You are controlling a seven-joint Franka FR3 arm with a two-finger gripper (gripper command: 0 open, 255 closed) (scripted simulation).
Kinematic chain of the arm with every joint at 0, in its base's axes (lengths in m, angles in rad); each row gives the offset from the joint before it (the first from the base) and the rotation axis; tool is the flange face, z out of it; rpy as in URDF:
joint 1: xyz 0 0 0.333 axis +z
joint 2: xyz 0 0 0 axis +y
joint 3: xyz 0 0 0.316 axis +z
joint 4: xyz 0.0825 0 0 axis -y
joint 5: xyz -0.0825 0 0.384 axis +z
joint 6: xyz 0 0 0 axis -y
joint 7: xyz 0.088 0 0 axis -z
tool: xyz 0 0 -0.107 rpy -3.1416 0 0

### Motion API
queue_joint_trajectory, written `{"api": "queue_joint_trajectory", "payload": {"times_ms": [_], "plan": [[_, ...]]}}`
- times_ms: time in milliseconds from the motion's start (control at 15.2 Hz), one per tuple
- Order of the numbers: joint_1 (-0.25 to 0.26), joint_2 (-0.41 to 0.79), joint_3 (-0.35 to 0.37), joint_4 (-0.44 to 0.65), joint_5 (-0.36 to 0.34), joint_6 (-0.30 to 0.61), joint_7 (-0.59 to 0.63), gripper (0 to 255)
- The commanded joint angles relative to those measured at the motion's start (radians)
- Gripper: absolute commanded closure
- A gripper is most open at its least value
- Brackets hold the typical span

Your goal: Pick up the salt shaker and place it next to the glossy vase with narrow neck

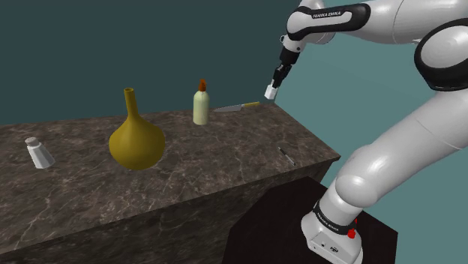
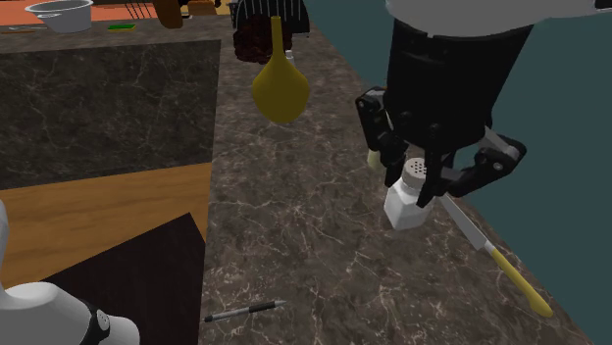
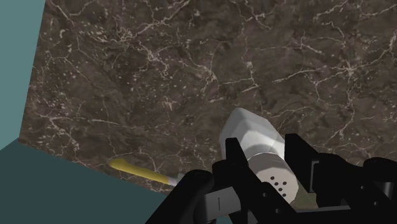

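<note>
Fingers of the black gripper are closed narrowly on the white salt shaker, which is clasped near its perforated top. In the shoulder view the white arm is seen rising from the stand, bent high at the view's upper right, with the forearm stretched to the left and the hand pointed down at a slant. The salt shaker is carried tilted, and it seems to be raised a little over the far corner of the dark marble counter. Just beside it a knife with a yellow handle is laid on the counter. The mustard vase with narrow neck is placed well apart from the held shaker, and a pale bottle is stood between them. A second white shaker is stood at the shoulder view's left, beyond the vase. A thin dark pen is laid near the counter's edge.
</note>
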Motion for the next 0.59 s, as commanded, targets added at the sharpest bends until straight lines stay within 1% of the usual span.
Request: {"api": "queue_joint_trajectory", "payload": {"times_ms": [0, 528], "plan": [[0.001, 0.002, 0.001, 0.029, 0.001, -0.027, 0.000, 255], [0.005, 0.010, 0.005, 0.144, 0.006, -0.135, 0.002, 255]]}}
